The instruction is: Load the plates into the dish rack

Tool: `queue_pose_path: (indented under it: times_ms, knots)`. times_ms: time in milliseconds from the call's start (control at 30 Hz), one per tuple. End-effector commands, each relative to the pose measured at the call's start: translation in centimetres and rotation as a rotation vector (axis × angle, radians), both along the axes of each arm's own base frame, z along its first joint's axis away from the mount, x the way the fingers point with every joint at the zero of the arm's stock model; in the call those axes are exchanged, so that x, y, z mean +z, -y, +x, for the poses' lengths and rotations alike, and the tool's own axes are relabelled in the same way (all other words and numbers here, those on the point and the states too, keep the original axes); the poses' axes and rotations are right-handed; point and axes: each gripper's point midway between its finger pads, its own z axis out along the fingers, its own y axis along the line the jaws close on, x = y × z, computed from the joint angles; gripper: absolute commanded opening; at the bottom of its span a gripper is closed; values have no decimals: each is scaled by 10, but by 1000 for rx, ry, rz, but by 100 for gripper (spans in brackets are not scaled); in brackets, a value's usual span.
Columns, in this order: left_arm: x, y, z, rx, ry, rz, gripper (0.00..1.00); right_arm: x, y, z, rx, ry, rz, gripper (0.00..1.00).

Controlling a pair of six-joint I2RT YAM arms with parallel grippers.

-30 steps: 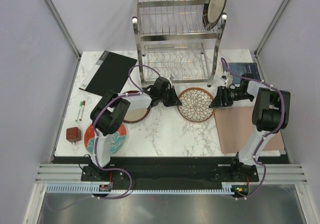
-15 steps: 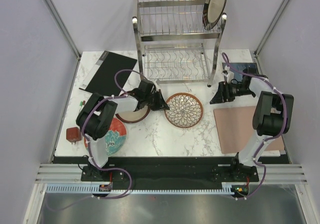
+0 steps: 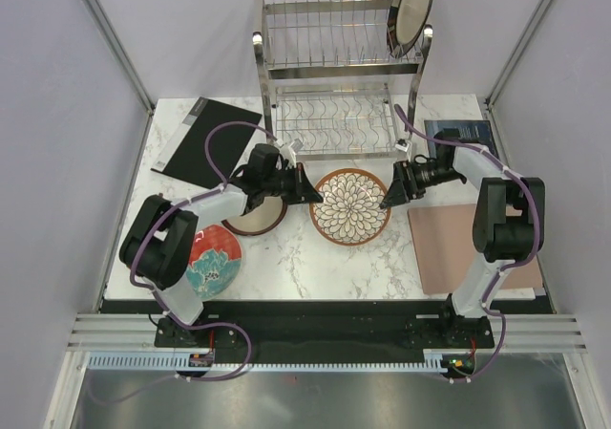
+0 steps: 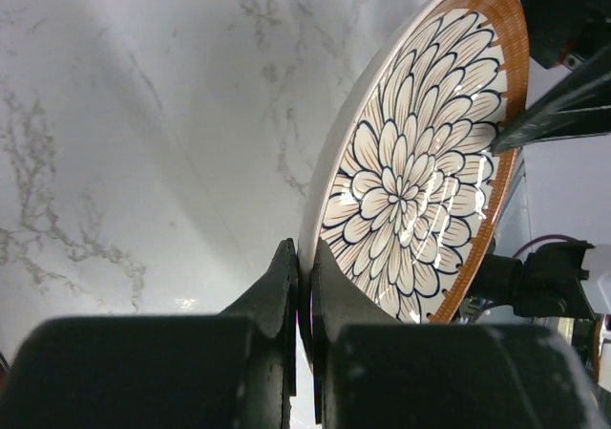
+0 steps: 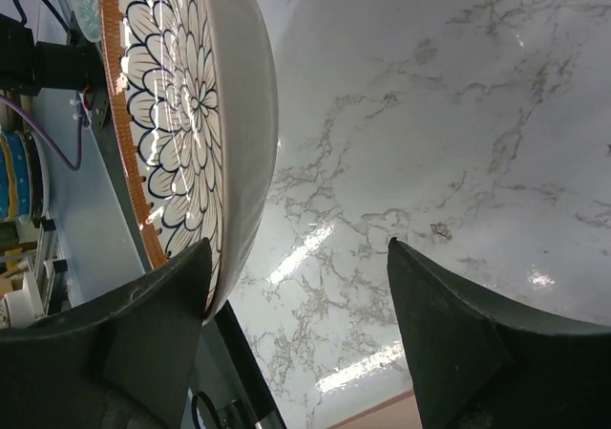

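Plates go in one at a time here, and the fingers are on the second. The left gripper [image 4: 304, 276] has its pads pressed together on the rim of the brown petal plate [image 4: 420, 171], pinching it at the plate's nine o'clock in the top view. The right gripper [image 5: 298, 267] stands wide apart and holds nothing. One finger [image 5: 158, 324] sits just beside the rim at the plate's three o'clock, and the other is well clear over bare marble. From these angles I cannot tell whether that finger touches the rim, or whether the plate is lifted off the table [image 3: 286, 247] or only tilted.

Outward from there, the dark-red-rimmed plate [image 3: 253, 221] lies flat at nine o'clock of the brown one, partly under the left arm. The red flowered plate [image 3: 212, 265] lies at eight o'clock, nearer the table's front edge. At twelve o'clock stands the dish rack [image 3: 334, 66], with the checked plate [image 3: 412, 9] upright at the right end of its top tier, at about one o'clock.

By my reading, one plate is loaded, one is gripped but not yet carried to the rack, and two lie untouched, so most of the work is left.
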Motion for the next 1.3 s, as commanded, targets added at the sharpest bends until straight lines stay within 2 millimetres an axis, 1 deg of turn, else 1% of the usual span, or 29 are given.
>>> queue_pose_path:
  times_ms: [0,67,100,133,200,333,433,533,567,633,667,733,767,833,867,900,933,967,1000,1033,1067,1100,1133,1167,1200,1233,1267]
  knots:
    - [69,16,-11,-126,164,-165,2,23,-14,15,23,94,78,81]
    - [71,17,-10,-129,174,-166,2,29,-20,16,24,81,125,81]
    - [72,18,-10,-130,179,-165,2,27,-21,16,22,64,141,81]
    - [73,18,-9,-132,184,-164,2,30,-32,13,50,59,160,82]
    - [75,20,-6,-132,197,-164,2,33,-41,11,65,34,196,81]
    - [74,25,-2,-138,204,-160,2,37,-53,7,101,37,200,79]
    - [75,28,2,-133,215,-161,2,37,-55,5,109,30,199,72]
    - [73,28,4,-126,214,-158,2,34,-54,4,106,23,183,62]
    - [73,28,4,-124,212,-157,2,34,-54,3,106,22,182,54]
    - [69,26,4,-113,207,-148,2,33,-53,3,99,15,173,47]
    - [69,26,4,-110,207,-146,2,34,-53,3,98,17,169,39]
    - [68,24,5,-100,205,-137,2,36,-52,3,95,25,157,31]
    - [67,23,4,-99,201,-133,2,38,-51,4,93,39,140,23]
    - [69,21,5,-93,210,-126,2,40,-50,4,88,44,126,17]
    - [68,19,4,-93,207,-118,2,44,-49,4,85,61,109,9]
    - [72,19,3,-95,213,-117,3,47,-48,5,80,70,99,5]
    - [73,17,3,-104,229,-105,7,50,-48,5,79,81,91,3]
    - [75,14,3,-107,240,-94,28,60,-48,4,70,100,81,0]
    - [71,9,2,-111,240,-57,40,64,-47,4,62,115,62,0]
    - [77,5,0,-111,265,-39,51,70,-47,3,57,126,54,0]
    - [77,-1,0,-106,279,-3,73,82,-46,0,44,149,43,0]
    - [70,-15,3,-78,303,80,83,86,-45,0,36,166,26,0]
    - [80,-23,1,-78,348,98,90,93,-44,-1,25,183,14,0]
    - [83,-28,-1,-91,378,122,95,106,-44,-4,17,218,10,0]
    - [78,-43,-1,-90,392,186,98,117,-44,-5,5,233,8,0]
    - [95,-51,-2,-74,445,194,98,126,-42,-4,-9,256,-3,0]
    - [104,-60,-1,-54,478,209,99,142,-43,-7,-15,294,-4,0]
